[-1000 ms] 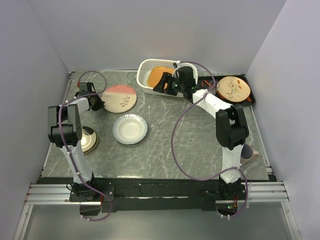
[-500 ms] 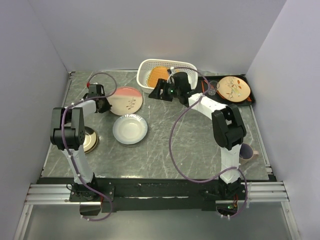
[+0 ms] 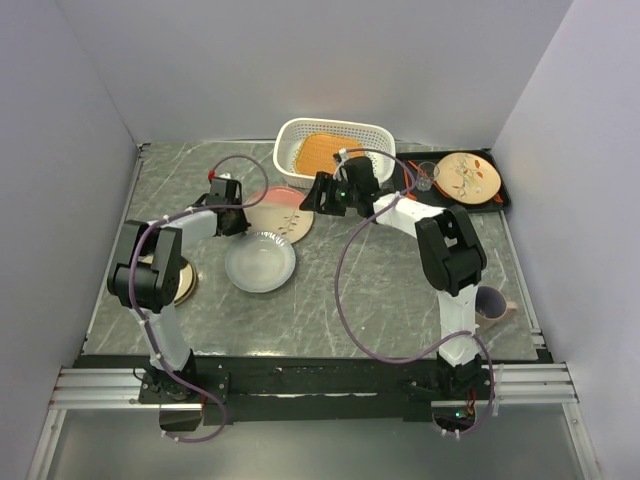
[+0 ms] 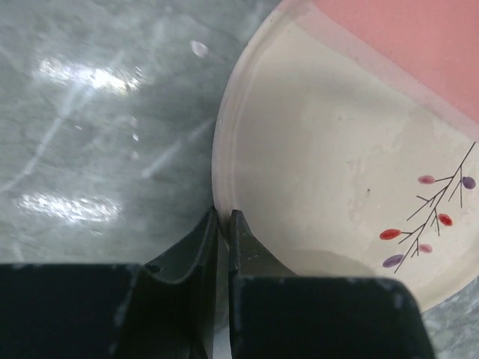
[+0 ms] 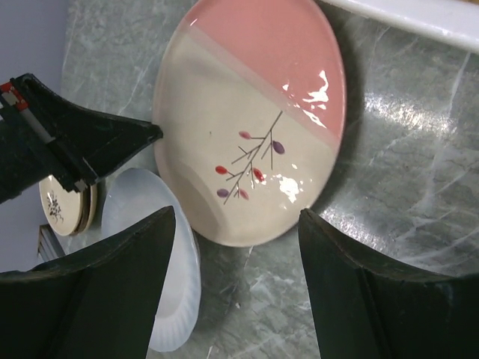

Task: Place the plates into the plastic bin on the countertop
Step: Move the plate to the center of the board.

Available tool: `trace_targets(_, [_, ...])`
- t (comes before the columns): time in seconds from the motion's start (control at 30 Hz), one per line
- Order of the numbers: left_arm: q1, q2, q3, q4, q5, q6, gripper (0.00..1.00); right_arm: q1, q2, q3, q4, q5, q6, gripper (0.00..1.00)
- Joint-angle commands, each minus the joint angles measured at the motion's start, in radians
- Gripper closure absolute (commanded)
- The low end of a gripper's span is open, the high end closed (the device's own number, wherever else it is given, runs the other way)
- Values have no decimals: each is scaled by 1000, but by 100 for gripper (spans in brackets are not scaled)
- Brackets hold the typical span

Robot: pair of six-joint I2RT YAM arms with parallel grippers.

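- Fingers of my left gripper [image 4: 223,218] are pressed together on the rim of the pink-and-cream plate [image 4: 344,149], pinching it at the cream side near the painted sprig.
- That plate lies on the countertop [image 3: 350,290], just in front of the plastic bin [image 3: 288,140] and outside it.
- Its near edge meets the rim of the white plate [image 3: 260,262]; I cannot tell whether it rests on that rim or only touches it.
- My right gripper [image 5: 236,217] hangs above the same plate with its fingers spread wide, holding nothing.
- An orange plate [image 3: 322,152] lies flat inside the bin.
- A tan plate [image 3: 182,285] sits at the left of the countertop, partly hidden under my left arm.
- A cream plate with red-orange leaf marks [image 3: 468,176] rests on the black tray [image 3: 500,203] at the far right.
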Motion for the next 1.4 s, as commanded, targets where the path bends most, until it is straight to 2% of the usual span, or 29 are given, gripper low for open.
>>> trace_targets(0.0, [-61, 2, -68, -172, 8, 42, 99, 1, 2, -37, 46, 6, -17, 27])
trace_targets(0.23, [-135, -3, -66, -191, -41, 95, 99, -50, -12, -115, 74, 43, -20, 27])
trace_targets(0.53, [-162, -20, -78, -188, -58, 132, 99, -82, 22, -128, 68, 76, 2, 28])
trace_targets(0.8, [-165, -26, -46, -182, -71, 172, 99, -82, 86, -123, 132, -19, 46, 31])
trace_targets(1.37, [-219, 32, -3, -142, -105, 177, 99, -73, 100, -204, 221, -164, 118, 36])
